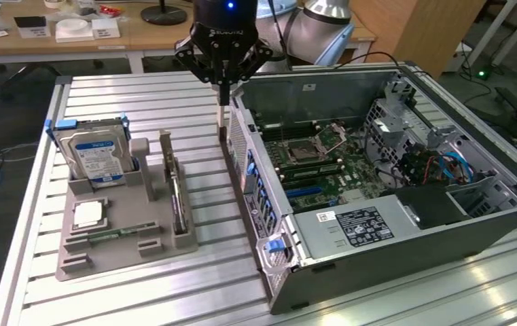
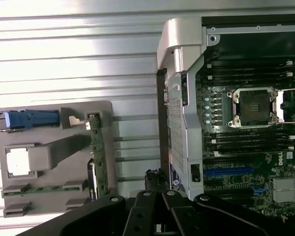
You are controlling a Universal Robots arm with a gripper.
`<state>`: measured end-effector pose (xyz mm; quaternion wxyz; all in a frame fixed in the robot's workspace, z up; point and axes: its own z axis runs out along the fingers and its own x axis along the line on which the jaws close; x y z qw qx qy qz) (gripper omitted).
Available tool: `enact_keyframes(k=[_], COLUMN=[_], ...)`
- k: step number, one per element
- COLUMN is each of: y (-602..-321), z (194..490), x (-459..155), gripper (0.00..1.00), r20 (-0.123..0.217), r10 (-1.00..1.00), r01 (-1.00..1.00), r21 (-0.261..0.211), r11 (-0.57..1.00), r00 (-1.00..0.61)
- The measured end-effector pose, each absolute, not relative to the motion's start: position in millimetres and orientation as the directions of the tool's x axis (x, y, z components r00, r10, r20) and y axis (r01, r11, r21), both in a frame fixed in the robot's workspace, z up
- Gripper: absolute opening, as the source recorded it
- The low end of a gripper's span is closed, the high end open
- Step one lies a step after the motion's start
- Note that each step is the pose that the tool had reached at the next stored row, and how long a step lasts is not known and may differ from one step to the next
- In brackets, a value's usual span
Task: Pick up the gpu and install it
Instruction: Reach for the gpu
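The gpu point(image 1: 177, 200) stands on its edge in a slot of the grey holder tray point(image 1: 117, 255), on the side nearest the computer case. The wrist view shows it as a thin green strip point(image 2: 97, 145). My gripper point(image 1: 225, 98) hangs above the strip of table between the tray and the case, near the case's far corner. Its fingers are shut with nothing between them. Seen from the wrist, the gripper point(image 2: 156, 179) sits beside the case wall, apart from the gpu.
The open computer case point(image 1: 268, 224) lies on the slatted metal table with its motherboard point(image 1: 326, 163) exposed. The tray also holds a hard drive point(image 1: 95, 153) with a blue label, a processor point(image 1: 87, 214) and a memory stick point(image 1: 113, 236). A desk stands behind.
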<state>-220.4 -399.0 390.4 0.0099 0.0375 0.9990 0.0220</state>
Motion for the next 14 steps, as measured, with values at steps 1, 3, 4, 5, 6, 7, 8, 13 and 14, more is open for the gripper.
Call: enact_keyframes(k=[1, 3, 4, 5, 6, 7, 8, 13, 14], y=[-399.0, -399.0, -399.0, -399.0, -399.0, -399.0, -399.0, -399.0, -399.0], z=[390.4, 390.3, 390.3, 390.2, 390.2, 390.1, 390.1, 389.9, 389.9], x=[-222.0, -225.5, -227.3, -228.9, -230.6, -232.3, -234.0, -242.4, -244.1], gripper=[0.11, 0.11, 0.11, 0.11, 0.11, 0.11, 0.11, 0.11, 0.11], r20=[-0.018, -0.018, -0.018, -0.018, -0.018, -0.018, -0.018, -0.017, -0.017], r10=[0.075, 0.075, 0.075, 0.075, 0.075, 0.075, 0.075, 0.075, 0.075], r01=[0.074, 0.074, 0.074, 0.074, 0.074, 0.074, 0.075, 0.074, 0.074], r21=[0.045, 0.045, 0.045, 0.045, 0.045, 0.045, 0.045, 0.045, 0.045], r11=[0.996, 0.996, 0.996, 0.996, 0.996, 0.996, 0.996, 0.996, 0.996], r00=[-0.997, -0.997, -0.997, -0.997, -0.997, -0.997, -0.997, -0.997, -0.997])
